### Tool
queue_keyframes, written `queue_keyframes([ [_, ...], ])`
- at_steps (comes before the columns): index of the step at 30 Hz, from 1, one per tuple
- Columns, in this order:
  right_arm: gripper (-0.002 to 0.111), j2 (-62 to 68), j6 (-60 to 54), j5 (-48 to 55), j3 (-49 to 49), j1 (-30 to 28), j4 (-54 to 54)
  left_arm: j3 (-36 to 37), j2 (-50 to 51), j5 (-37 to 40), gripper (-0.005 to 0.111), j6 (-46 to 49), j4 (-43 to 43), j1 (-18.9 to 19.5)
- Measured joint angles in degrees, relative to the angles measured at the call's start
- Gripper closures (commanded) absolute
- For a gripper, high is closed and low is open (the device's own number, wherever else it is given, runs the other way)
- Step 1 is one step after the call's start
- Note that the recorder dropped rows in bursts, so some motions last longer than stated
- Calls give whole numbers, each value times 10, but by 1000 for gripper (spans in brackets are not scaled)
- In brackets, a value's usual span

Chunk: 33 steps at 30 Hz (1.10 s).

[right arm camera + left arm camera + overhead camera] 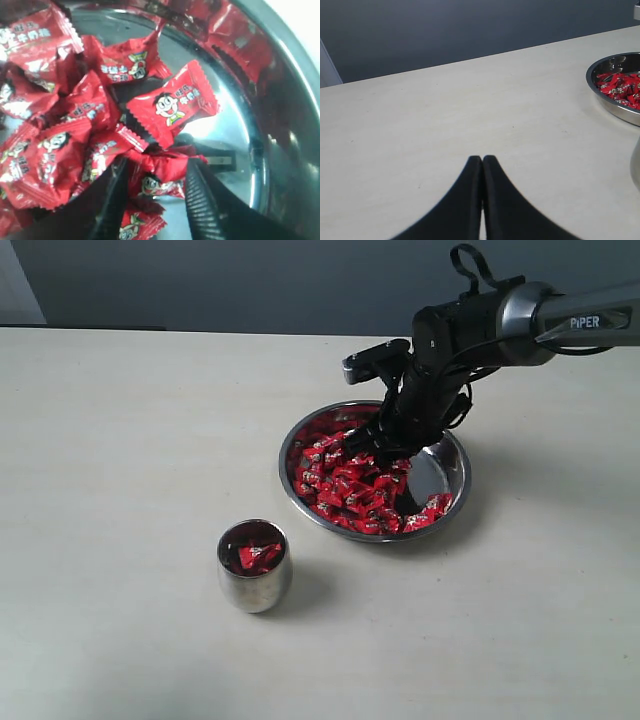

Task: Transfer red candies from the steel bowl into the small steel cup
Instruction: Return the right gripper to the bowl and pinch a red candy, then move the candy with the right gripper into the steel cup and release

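Observation:
The steel bowl (pixel 432 476) holds a heap of red candies (pixel 345 485). My right gripper (pixel 385 447) reaches down into it. In the right wrist view the right gripper (pixel 157 167) is partly open, its ribbed fingers (pixel 200 200) standing on either side of one candy (pixel 160 184) on the bowl floor (pixel 235 125). The small steel cup (pixel 254 580) stands in front and to the left of the bowl, with a few red candies (pixel 256 554) inside. My left gripper (pixel 482 160) is shut and empty over bare table, and it is out of the exterior view.
The left wrist view shows the bowl's rim (pixel 607 100) and its candies (pixel 622 87) at the frame edge, and a sliver of the cup (pixel 636 165). The pale table (pixel 120 440) ends at a dark wall behind.

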Motion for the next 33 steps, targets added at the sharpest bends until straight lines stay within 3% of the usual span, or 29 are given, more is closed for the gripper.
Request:
queue_keyframes([
  [3, 78, 0, 0, 9, 0, 0, 0, 0, 0, 0, 106, 0, 0, 0],
  [10, 109, 0, 3, 23, 0, 0, 0, 0, 0, 0, 106, 0, 0, 0],
  [23, 109, -18, 5, 24, 0, 0, 5, 0, 0, 0, 106, 0, 0, 0],
  [33, 109, -89, -49, 60, 0, 20, 121, 0, 0, 0, 106, 0, 0, 0],
])
